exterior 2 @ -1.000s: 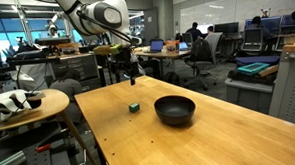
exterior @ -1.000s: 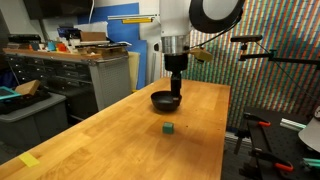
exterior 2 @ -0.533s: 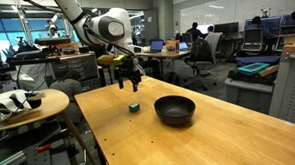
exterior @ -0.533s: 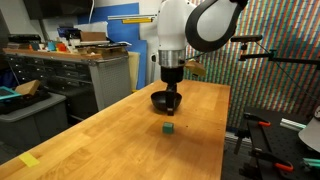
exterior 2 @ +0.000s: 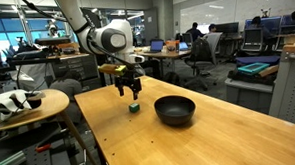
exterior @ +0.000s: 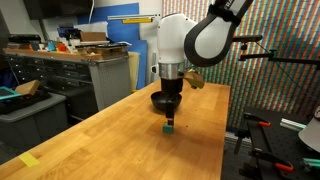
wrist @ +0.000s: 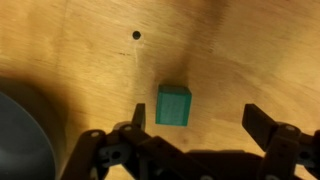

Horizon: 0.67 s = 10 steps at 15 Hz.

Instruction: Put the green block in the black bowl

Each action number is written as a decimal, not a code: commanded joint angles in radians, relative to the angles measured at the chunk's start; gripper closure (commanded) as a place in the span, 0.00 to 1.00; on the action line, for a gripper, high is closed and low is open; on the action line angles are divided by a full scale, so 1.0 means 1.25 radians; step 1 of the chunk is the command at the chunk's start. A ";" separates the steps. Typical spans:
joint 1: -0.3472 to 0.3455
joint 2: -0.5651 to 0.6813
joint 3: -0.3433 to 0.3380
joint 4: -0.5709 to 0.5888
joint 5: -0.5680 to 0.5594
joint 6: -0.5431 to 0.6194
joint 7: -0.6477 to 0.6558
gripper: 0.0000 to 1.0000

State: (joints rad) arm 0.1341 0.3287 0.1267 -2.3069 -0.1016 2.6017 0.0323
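Note:
The green block (wrist: 173,105) is a small dark green cube lying on the wooden table; it also shows in both exterior views (exterior: 170,127) (exterior 2: 135,106). My gripper (wrist: 198,118) is open and hangs just above it, with the block between the fingers and close to the finger on the left of the wrist view. In the exterior views the gripper (exterior: 170,116) (exterior 2: 130,94) is directly over the block. The black bowl (exterior 2: 175,110) stands empty on the table beside the block; it shows partly behind the arm (exterior: 160,99) and at the wrist view's left edge (wrist: 20,130).
The wooden table (exterior 2: 190,141) is long, with edges near the block's side. A small dark hole (wrist: 136,35) marks the tabletop. A round side table (exterior 2: 33,102) with clutter stands off the table's end. Workbenches and shelves stand behind.
My gripper has moved down to just over the green block. The block and the bowl have not moved.

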 commanded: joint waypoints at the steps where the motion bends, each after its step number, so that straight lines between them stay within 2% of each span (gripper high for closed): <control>1: 0.013 0.037 -0.014 0.023 -0.005 0.020 0.013 0.00; 10: 0.009 0.097 -0.030 0.058 0.002 0.062 0.009 0.00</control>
State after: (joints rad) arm 0.1341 0.4188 0.1074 -2.2677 -0.1015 2.6601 0.0326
